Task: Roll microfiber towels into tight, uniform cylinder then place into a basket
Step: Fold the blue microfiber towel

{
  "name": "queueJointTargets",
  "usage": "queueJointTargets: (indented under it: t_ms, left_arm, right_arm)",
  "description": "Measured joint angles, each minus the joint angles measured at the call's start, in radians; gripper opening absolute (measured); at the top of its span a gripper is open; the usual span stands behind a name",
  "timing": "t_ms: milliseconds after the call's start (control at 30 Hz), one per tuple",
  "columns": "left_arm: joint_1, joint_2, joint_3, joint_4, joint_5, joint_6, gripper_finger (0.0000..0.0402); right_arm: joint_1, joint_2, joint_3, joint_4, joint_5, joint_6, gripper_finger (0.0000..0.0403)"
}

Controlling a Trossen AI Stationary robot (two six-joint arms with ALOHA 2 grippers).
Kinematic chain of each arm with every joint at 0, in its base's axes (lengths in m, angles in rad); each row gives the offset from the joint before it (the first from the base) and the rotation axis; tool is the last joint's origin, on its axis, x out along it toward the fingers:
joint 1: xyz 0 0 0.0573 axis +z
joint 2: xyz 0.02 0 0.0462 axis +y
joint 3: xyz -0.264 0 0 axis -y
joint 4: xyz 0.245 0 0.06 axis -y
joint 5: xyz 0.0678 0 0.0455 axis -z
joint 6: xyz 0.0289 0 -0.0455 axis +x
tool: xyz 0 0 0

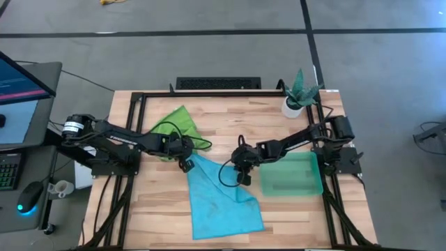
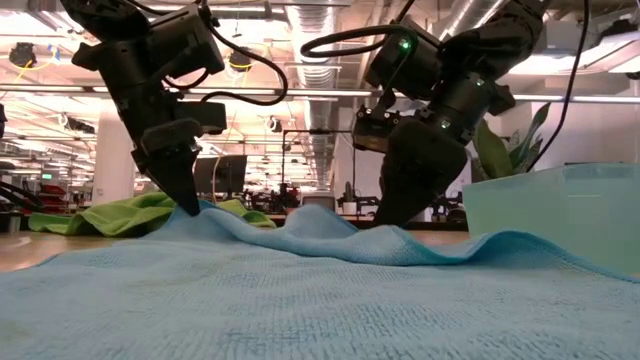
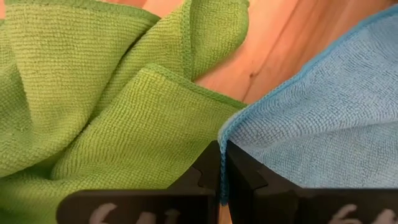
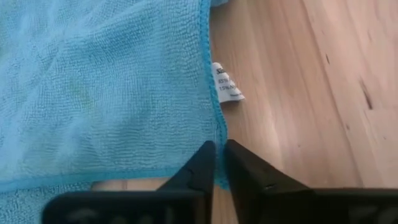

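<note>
Left tool (image 3: 219, 163) is pinching one corner of the bright sky-blue microfiber towel (image 1: 221, 199); the left wrist view shows the blue hem clamped between its dark fingers (image 3: 199, 177). Right tool (image 4: 219, 160) is closing on the towel's edge near another corner, with the hem running down into the narrow gap between its fingers (image 4: 255, 171); a small white care label (image 4: 226, 82) is sticking out just past it.

The blue towel is lying mostly flat and unrolled on the light wooden slatted table (image 1: 153, 209), ridged up between the two tools in the low view.

The lime green microfiber towel (image 1: 178, 125) is sitting crumpled behind the left tool, touching the blue corner; part of it is covered by the left arm from above.

The shallow translucent teal-green plastic basket (image 1: 293, 178) is sitting just beside the right tool, toward the table's right edge; the right arm is crossing over its back rim. In the low view only one of its walls (image 2: 560, 215) is showing, cut off by the frame.

The small white pot with a green plant (image 1: 298, 94) is standing at the far right corner.
</note>
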Motion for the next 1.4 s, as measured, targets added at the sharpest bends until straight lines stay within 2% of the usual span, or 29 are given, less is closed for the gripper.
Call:
queueJointTargets:
  t_ms: [133, 433, 600, 900, 1100, 1400]
  left_arm:
    - [0.0, 0.0, 0.0, 0.0, 0.0, 0.0, 0.0]
    - [-0.006, 0.0, 0.0, -0.002, 0.006, 0.057, 0.0]
    - [-0.024, 0.0, 0.002, -0.018, 0.103, 0.134, 0.0]
    - [-0.073, 0.0, 0.158, -0.23, 0.114, 0.208, 0.0]
    - [-0.146, 0.0, 0.271, -0.405, 0.067, 0.25, 0.0]
    - [-0.283, 0.0, 0.426, -0.641, 0.003, 0.165, 0.0]
  right_arm:
    - [0.0, -0.001, -0.001, -0.003, -0.007, 0.001, 0.0009]
    - [0.018, -0.051, -0.008, -0.045, -0.016, 0.024, 0.0005]
    - [0.052, -0.09, 0.014, -0.107, -0.002, 0.027, 0.0003]
    - [0.114, -0.109, 0.208, -0.341, 0.073, -0.037, 0.0002]
    - [0.17, -0.109, 0.313, -0.51, 0.201, -0.061, 0.0001]
    - [0.267, -0.109, 0.464, -0.676, 0.351, -0.064, 0.0001]
